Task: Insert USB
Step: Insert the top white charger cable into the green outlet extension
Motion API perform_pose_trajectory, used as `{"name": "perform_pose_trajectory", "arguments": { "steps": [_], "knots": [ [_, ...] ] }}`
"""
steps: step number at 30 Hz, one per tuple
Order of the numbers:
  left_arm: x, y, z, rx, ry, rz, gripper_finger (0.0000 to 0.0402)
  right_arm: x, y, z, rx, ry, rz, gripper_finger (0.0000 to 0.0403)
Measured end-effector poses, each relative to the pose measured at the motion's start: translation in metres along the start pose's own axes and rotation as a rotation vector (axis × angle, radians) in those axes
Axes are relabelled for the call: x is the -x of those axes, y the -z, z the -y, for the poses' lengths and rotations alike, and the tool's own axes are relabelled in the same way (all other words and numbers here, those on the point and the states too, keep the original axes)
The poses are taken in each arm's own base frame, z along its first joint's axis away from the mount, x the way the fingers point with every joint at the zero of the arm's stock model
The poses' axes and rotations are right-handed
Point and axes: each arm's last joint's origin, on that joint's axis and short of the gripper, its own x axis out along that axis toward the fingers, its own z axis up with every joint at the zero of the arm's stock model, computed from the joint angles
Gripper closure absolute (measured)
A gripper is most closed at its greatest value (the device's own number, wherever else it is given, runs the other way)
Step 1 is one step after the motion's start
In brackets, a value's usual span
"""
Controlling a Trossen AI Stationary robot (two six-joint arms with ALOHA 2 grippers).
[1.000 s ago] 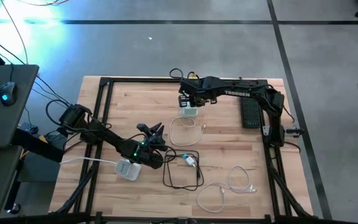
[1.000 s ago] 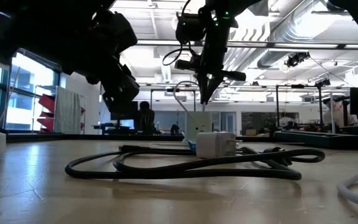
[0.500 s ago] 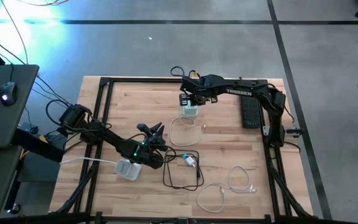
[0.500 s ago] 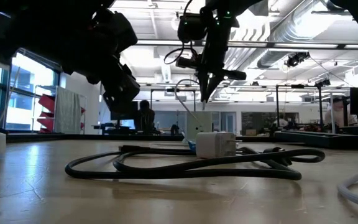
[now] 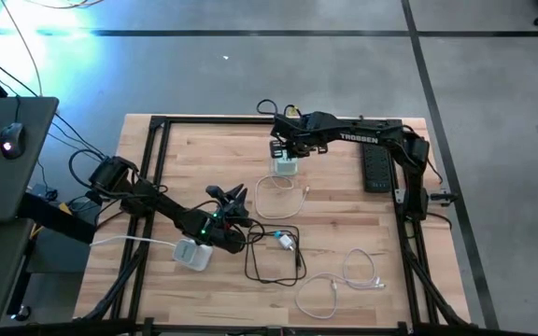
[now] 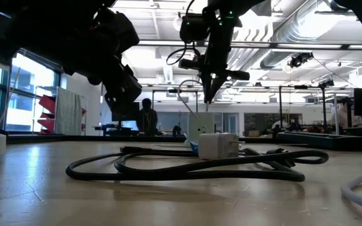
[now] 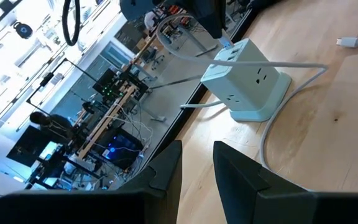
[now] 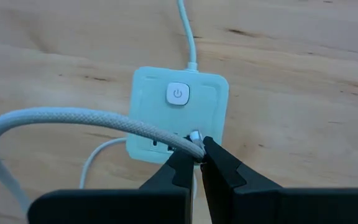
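Observation:
A white power cube (image 8: 178,112) with a power button on top stands on the wooden table near its far edge, also seen in the high view (image 5: 286,167). My right gripper (image 8: 199,149) hangs over it, pointing steeply down, shut on a white braided USB cable (image 8: 73,121). In the low view the right gripper (image 6: 208,99) is just above the cube (image 6: 197,129). My left gripper (image 7: 197,163) waits near the table's middle (image 5: 232,194), pointing about level toward the cube, its fingers slightly apart with nothing between them. My right gripper pinches the cable's plug end (image 8: 194,138) between its two fingertips, coming from above and slanting down. The plug's metal tip sits at the cube's side edge where the ports are; whether it is in a port I cannot tell. The cable arcs away, then down onto the table.
A black cable loop (image 5: 274,257) with a small white adapter (image 5: 288,243) lies right of my left gripper. A white charger (image 5: 192,254) sits under the left arm. Loose white cables (image 5: 344,280) lie front right. A black strip (image 5: 374,168) lies at the far right.

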Motion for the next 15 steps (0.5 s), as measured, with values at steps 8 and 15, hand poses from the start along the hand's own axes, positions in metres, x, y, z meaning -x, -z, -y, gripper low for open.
{"name": "perform_pose_trajectory", "arguments": {
  "steps": [8, 15],
  "knots": [
    [0.0000, 0.0000, 0.0000, -0.001, 0.000, 0.000, 0.0332, -0.0077, 0.0060, -0.0047, 0.007, 0.009, -0.016, 0.0403],
    [0.0000, -0.0004, 0.0000, -0.012, 0.000, 0.001, 0.0332, -0.0103, 0.0063, -0.0055, 0.007, 0.013, -0.017, 0.0403]
  ]
}}
